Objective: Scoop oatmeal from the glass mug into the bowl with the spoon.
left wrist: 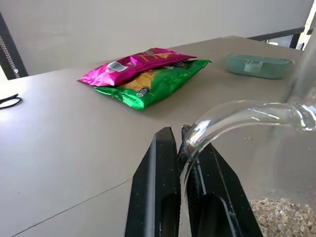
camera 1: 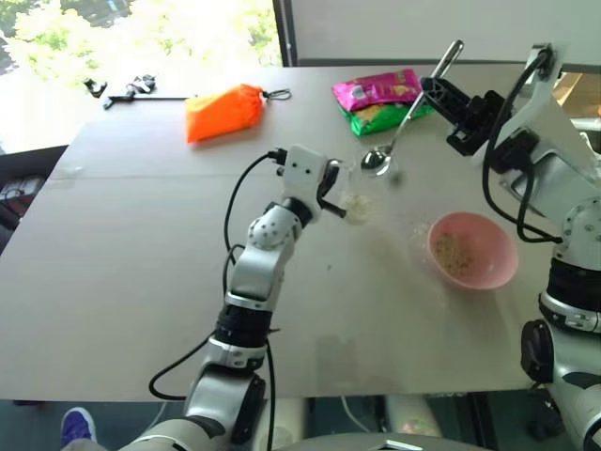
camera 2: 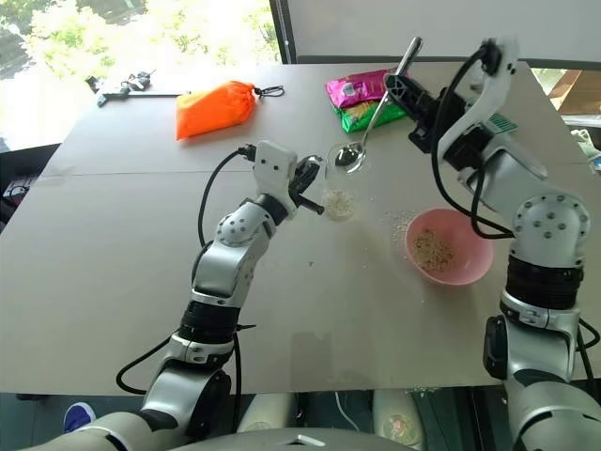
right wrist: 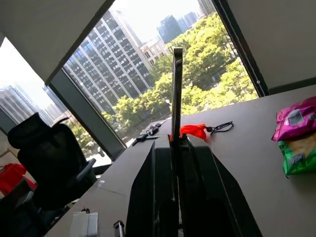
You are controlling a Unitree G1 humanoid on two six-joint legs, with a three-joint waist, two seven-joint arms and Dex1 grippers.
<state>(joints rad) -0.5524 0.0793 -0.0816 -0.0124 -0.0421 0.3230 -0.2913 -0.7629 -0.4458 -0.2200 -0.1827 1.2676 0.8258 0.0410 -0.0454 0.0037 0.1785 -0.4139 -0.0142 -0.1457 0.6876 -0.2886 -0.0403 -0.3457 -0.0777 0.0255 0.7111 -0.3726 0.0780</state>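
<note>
Left tool [left wrist: 178, 148]: pressed together on the thin handle of the glass mug [camera 2: 338, 193], the black fingers [left wrist: 157, 187] pinching the clear loop from both sides.
Glass mug: held upright above the bench [camera 1: 141, 244], near its middle, just in front of the left tool; a low layer of oatmeal [left wrist: 284, 217] sits at its bottom.
Right tool [camera 1: 434, 86]: closed on the handle of the spoon [camera 1: 399, 132], gripping it around mid-length (the handle's end sticks up past the fingers).
Spoon: tilted, its oval end [camera 2: 348, 158] lowest and hanging just above the mug's rim; whether it touches the glass I cannot tell.
Bowl [camera 1: 474, 252]: pink, resting on the bench to the right of the mug and apart from it, below the right arm; a small heap of oat flakes [camera 2: 432, 249] lies inside.
Spilled flakes [camera 2: 401, 224]: a few crumbs scattered on the bench between mug and bowl.
Snack packets [camera 1: 380, 99]: pink over green, lying flat at the far side of the bench, behind the spoon.
Orange pouch [camera 1: 223, 111]: at the far left side, with a black cord loop at its tip.
Teal box [left wrist: 256, 65]: on the bench beyond the mug, seen from the left wrist.
Office chair [right wrist: 47, 158]: black, beyond the bench edge by the window.
</note>
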